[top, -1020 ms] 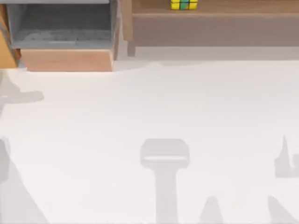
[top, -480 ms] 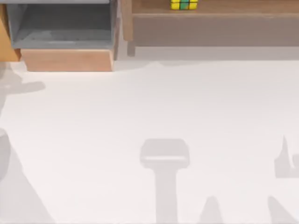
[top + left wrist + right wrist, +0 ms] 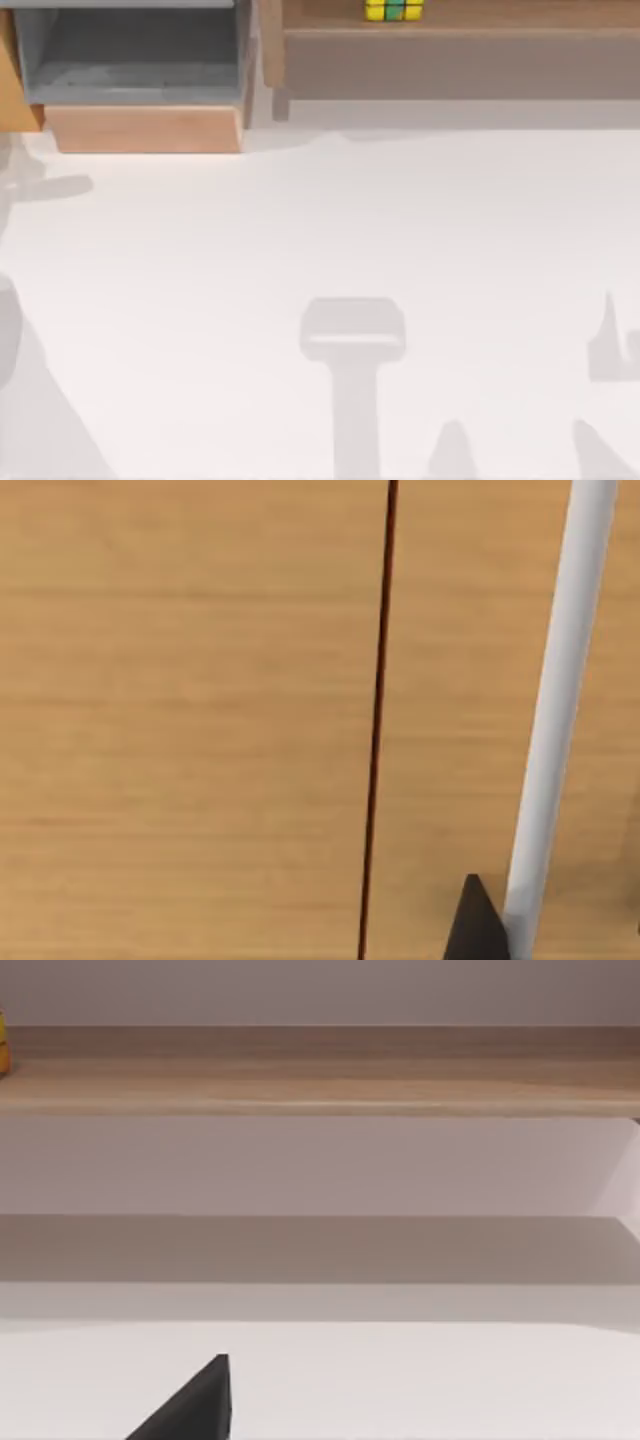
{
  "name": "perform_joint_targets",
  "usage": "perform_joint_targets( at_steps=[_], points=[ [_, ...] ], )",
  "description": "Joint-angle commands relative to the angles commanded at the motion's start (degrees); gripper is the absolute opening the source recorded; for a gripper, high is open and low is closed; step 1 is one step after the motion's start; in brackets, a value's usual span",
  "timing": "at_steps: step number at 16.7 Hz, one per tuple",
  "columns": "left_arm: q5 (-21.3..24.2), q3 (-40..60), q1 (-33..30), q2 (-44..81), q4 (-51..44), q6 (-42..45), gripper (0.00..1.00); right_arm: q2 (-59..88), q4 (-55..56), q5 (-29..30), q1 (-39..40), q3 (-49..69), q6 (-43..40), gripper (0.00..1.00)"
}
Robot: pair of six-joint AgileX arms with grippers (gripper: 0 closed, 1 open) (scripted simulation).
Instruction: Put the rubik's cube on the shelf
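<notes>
Only the shadows and the orange wooden panel at the table's [image 3: 320, 240] far left have shifted; the rubik's cube [image 3: 393, 10] sits unmoved on the shelf [image 3: 450, 15], so the job looks done, though I cannot tell how either pincer stands.

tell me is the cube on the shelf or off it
On it: the cube sits on the shelf top, no hand touching it.

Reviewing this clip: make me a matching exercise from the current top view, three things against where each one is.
Things:
1. rubik's cube
2. shelf
3. grey compartment with a wooden front

Places:
A. far left corner of the table
B. along the far edge, from the middle to the right
C. resting on the wooden ledge at the far edge

Pairs: 1-C, 2-B, 3-A
</notes>
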Motion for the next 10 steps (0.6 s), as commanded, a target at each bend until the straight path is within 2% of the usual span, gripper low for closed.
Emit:
perform_joint_targets(
  at_steps=[4,10],
  points=[
    [0.0,0.0,0.0,0.0,0.0,0.0,0.98,0.0,0.0,0.0,0.0,0.0,0.0,1.0],
    [0.0,0.0,0.0,0.0,0.0,0.0,1.0,0.0,0.0,0.0,0.0,0.0,0.0,1.0]
  ],
)
